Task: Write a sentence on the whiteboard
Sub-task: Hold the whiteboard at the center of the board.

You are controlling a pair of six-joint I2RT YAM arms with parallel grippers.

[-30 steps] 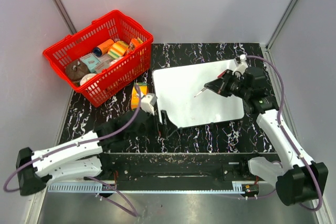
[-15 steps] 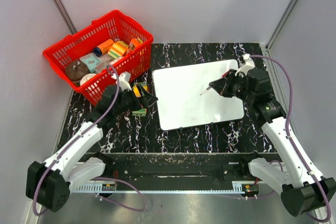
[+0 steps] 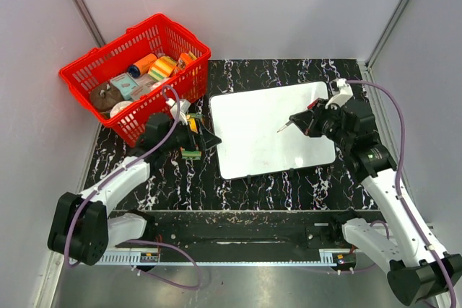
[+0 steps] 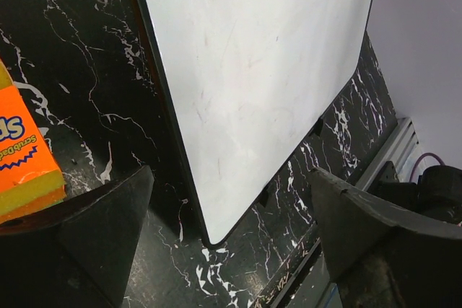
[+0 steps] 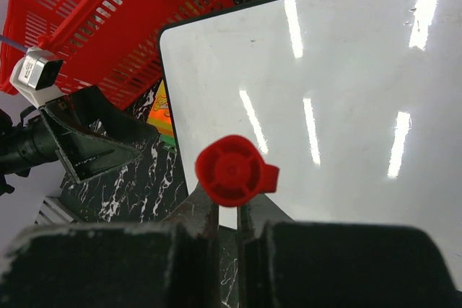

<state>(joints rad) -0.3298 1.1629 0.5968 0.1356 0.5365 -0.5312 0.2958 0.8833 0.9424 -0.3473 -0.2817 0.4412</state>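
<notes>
Whiteboard [image 3: 253, 135]: flat on marbled table [image 3: 289, 182], centre toward 3 o'clock.
Left gripper [image 4: 231, 173]: jaws wide, empty, at board's 9 o'clock edge.
Right gripper [image 5: 229, 203]: clamped on red-capped pen [image 5: 229, 171], over board's 3 o'clock side.

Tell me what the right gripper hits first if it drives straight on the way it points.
The whiteboard, most likely: the right gripper, shut on the pen, aims at its blank surface, so the pen's tip would touch first. The gap to it is unclear.
</notes>
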